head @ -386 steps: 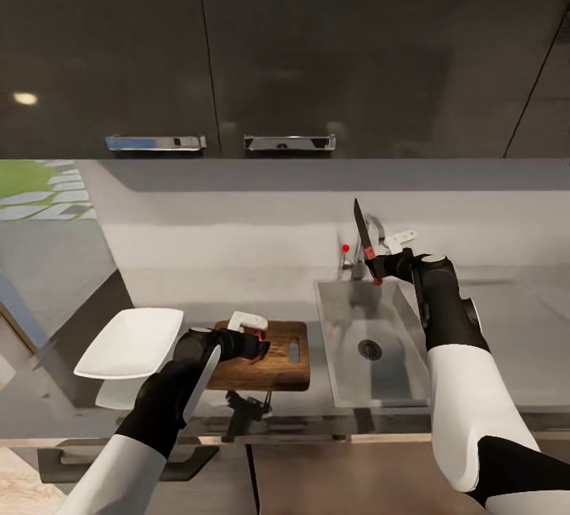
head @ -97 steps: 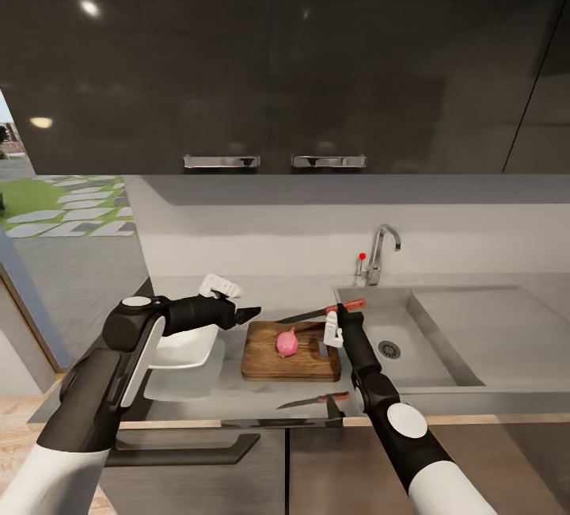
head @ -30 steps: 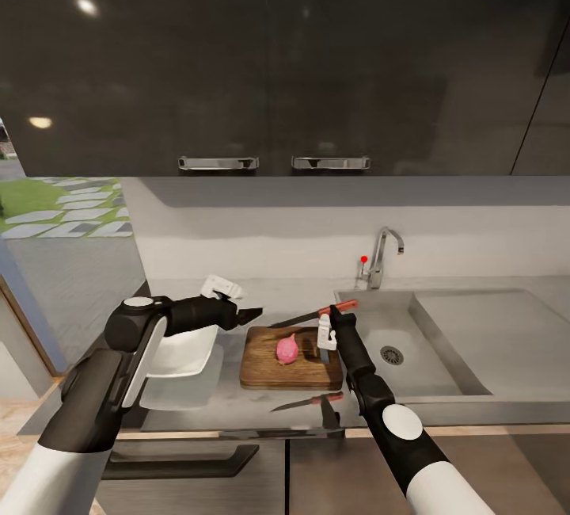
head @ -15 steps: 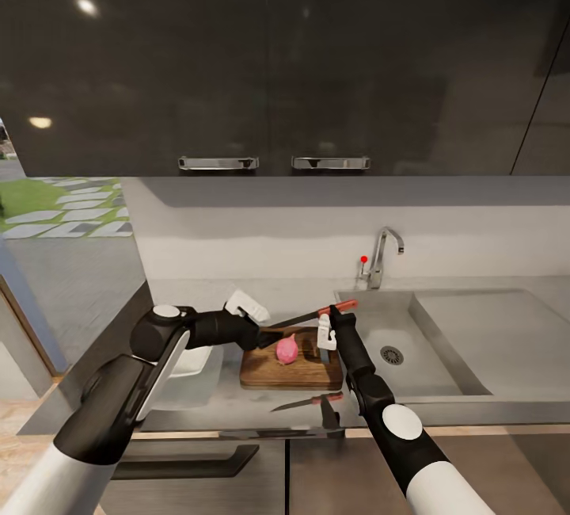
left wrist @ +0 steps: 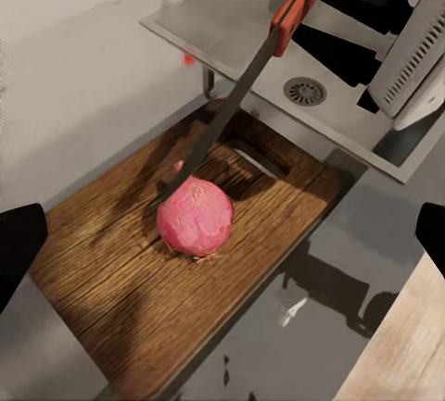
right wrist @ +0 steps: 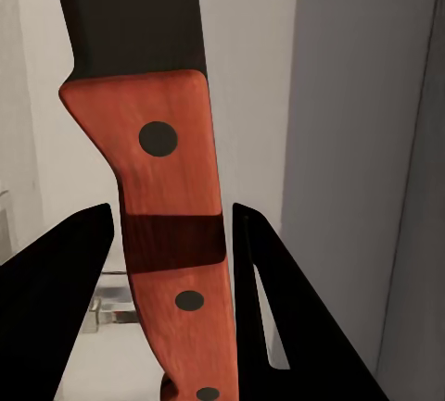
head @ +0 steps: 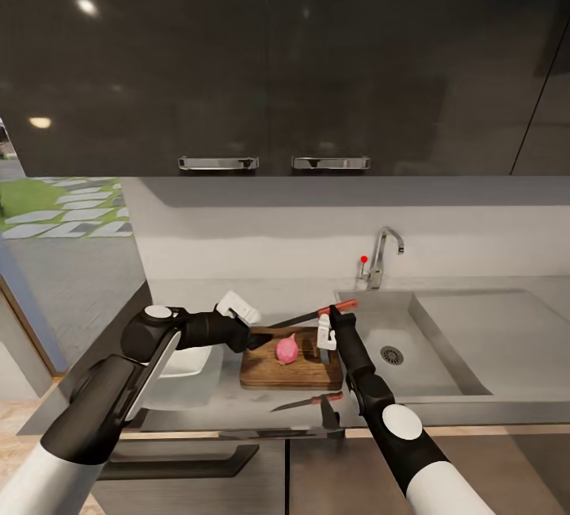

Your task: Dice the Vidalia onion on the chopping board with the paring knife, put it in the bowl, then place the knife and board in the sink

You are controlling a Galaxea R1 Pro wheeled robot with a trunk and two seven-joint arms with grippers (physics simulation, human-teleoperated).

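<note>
A whole pink onion rests on the dark wooden chopping board. My right gripper is shut on the paring knife's red handle. The dark blade slants down to the onion's top. At the board's left edge my left gripper hovers open, facing the onion. The white bowl lies left of the board, partly behind my left arm. To the right sits the sink.
The faucet with its red dot rises behind the basin, whose drain shows. A steel drainboard stretches right. The glossy countertop mirrors the knife near its front edge. Dark wall cabinets hang overhead.
My left gripper has swung right and down from above the bowl to the board's left edge, then eased back a little. The right gripper, knife and onion have stayed put.
</note>
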